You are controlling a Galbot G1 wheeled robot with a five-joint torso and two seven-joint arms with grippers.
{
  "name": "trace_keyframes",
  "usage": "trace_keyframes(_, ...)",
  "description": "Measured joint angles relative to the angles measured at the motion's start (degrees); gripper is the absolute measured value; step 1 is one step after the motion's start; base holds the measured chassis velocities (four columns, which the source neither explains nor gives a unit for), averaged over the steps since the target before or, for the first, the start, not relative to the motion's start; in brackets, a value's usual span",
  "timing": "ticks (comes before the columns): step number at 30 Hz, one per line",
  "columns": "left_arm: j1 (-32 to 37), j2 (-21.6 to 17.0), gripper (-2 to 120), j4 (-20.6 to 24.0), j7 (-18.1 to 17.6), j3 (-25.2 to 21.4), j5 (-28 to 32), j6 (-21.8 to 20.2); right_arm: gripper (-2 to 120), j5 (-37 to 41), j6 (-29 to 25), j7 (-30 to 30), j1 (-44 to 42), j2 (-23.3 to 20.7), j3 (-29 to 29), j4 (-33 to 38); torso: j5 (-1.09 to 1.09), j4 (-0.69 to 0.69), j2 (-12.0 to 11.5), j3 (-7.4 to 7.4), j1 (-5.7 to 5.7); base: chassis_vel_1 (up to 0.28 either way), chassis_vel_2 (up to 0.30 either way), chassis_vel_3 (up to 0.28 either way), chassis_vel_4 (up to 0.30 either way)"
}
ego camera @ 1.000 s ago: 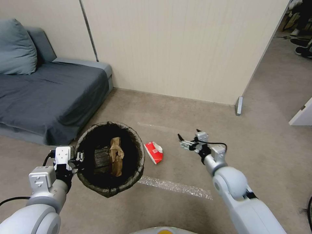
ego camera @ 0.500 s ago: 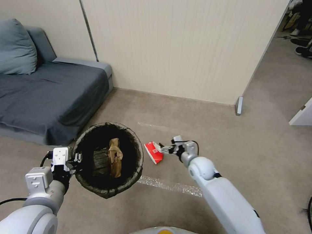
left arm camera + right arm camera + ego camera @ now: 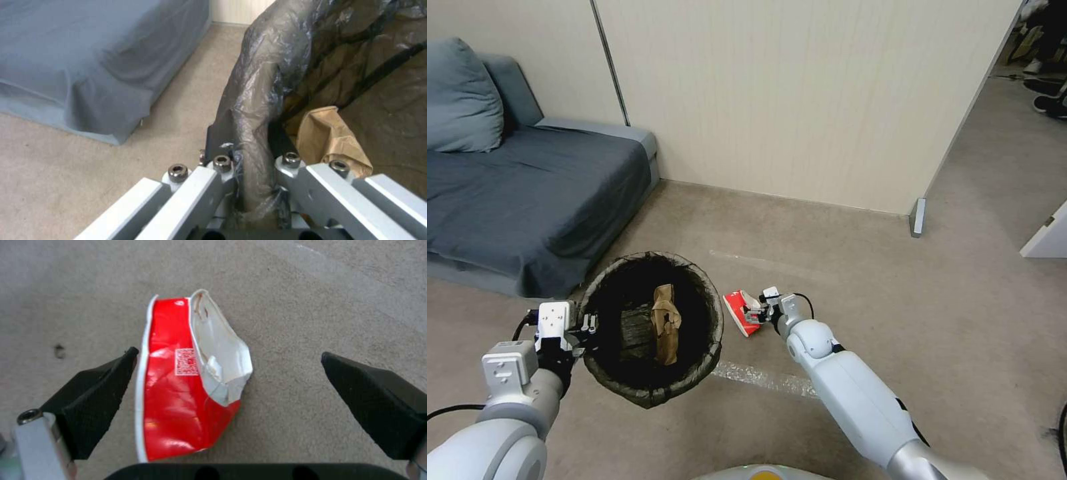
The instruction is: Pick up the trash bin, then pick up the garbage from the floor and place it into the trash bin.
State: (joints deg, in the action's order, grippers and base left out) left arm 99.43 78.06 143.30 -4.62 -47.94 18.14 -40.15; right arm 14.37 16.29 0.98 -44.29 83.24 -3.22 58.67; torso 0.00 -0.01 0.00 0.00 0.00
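Right gripper (image 3: 229, 386) spread wide astride red-and-white carton (image 3: 186, 380); left gripper (image 3: 253, 166) clamped on trash bin (image 3: 654, 327) rim.
Carton looks light, flattened, crushable, 1 glossy face; pinch across its narrow width.

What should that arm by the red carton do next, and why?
Probably lower and close: the right end effector is open, its fingers either side of the red-and-white carton lying flat on the floor, not gripping it. The left end effector holds the trash bin by its rim.
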Motion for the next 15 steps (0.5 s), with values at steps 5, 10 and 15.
trace_keyframes(5,0.2,0.2,2,0.0,-0.02,0.28,-0.1,-0.03,100,-2.98,-2.03,0.3,2.27,1.5,-0.23,-4.89,0.0,0.0,0.0,0.0,0.0,0.0,0.0,0.0,0.0)
trace_keyframes(10,0.27,0.37,2,0.0,-0.02,0.47,-0.17,-0.03,100,-6.89,-4.61,1.19,4.42,3.67,0.76,-10.62,0.0,0.0,0.0,0.0,0.0,0.0,0.0,0.0,0.0)
trace_keyframes(15,0.5,0.46,2,-0.01,-0.03,0.52,-0.19,-0.06,100,-8.49,-5.84,1.51,5.69,5.74,2.07,-14.78,0.0,0.01,0.0,0.0,0.0,0.0,0.0,0.0,0.0)
